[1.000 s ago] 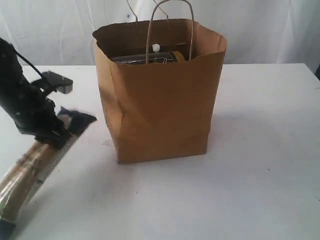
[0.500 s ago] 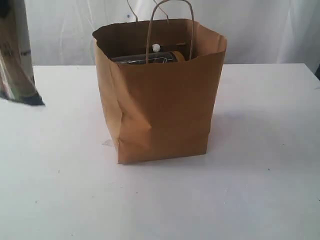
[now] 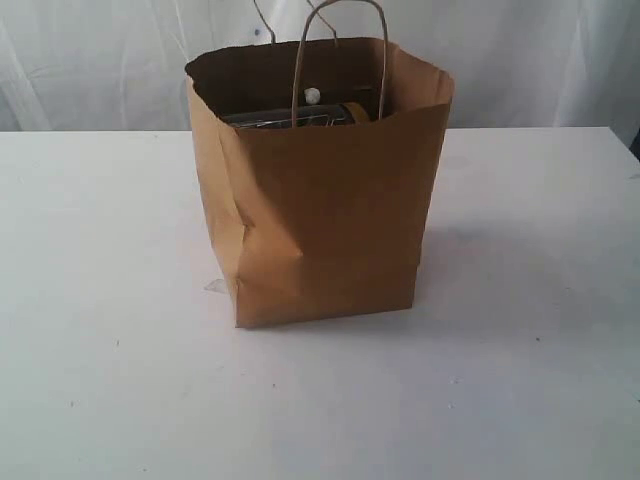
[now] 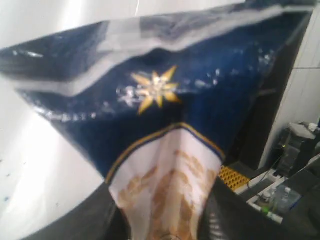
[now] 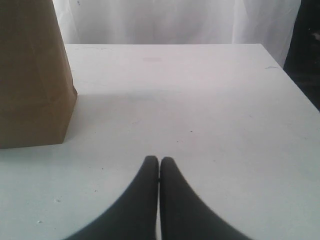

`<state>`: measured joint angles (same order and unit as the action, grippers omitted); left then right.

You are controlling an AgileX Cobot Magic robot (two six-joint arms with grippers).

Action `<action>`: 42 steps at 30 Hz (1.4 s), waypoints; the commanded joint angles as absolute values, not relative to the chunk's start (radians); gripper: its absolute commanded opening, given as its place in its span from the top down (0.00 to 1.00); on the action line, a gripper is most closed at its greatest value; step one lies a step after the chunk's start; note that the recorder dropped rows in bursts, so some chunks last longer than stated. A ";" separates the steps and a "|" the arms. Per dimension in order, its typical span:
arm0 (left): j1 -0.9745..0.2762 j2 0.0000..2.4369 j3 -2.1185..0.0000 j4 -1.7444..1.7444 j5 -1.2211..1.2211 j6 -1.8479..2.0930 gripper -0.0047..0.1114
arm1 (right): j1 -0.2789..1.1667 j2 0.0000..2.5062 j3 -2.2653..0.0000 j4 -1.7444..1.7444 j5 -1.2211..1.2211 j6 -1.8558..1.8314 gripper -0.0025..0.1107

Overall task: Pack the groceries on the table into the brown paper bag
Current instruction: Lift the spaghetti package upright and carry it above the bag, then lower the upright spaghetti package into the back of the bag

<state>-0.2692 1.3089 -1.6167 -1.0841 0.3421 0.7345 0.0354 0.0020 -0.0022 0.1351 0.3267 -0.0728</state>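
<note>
You are at the carry step: your left pincer point(image 4: 162, 227) looks clamped on the spaghetti packet point(image 4: 165, 130), its dark fingers showing on either side of the packet's near end. The packet fills the left wrist view, with room clutter behind it rather than tabletop, so I judge it to be held up in the air. Neither arm shows in the exterior view, so I cannot place the packet relative to the bag.

Your right pincer point(image 5: 159, 161) is closed on nothing, tips pressed together, low over the bare white table point(image 3: 520, 380) beside the bag's base.

The brown paper bag point(image 3: 320, 220) stands upright mid-table, mouth open, and no groceries lie loose around it. Inside, near the rim, you can see a white cap point(image 3: 312, 96) and the top of a dark tin point(image 3: 290, 117); the bag appears nearly packed.

Next, bring the packet over the mouth, clear of the twisted loop handles point(image 3: 340, 30), and lower it end-first into whatever gap is left before letting go.

The packet is glossy film — dark blue with a gold star above a white panel with a gold crest — and probably slippery. The bag is matte, creased paper with a dented front panel; a nudge could buckle or tip it.
</note>
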 commanded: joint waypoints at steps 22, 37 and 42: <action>-0.514 1.555 -1.630 -1.744 0.254 1.597 0.96 | 0.039 0.000 0.000 0.133 0.317 -0.074 0.98; -0.514 1.455 -1.793 -1.744 0.324 1.574 0.96 | 0.039 0.000 0.000 0.133 0.317 -0.074 0.98; -0.514 1.456 -1.804 -1.744 0.329 1.574 0.96 | 0.039 0.000 0.000 0.133 0.317 -0.074 0.98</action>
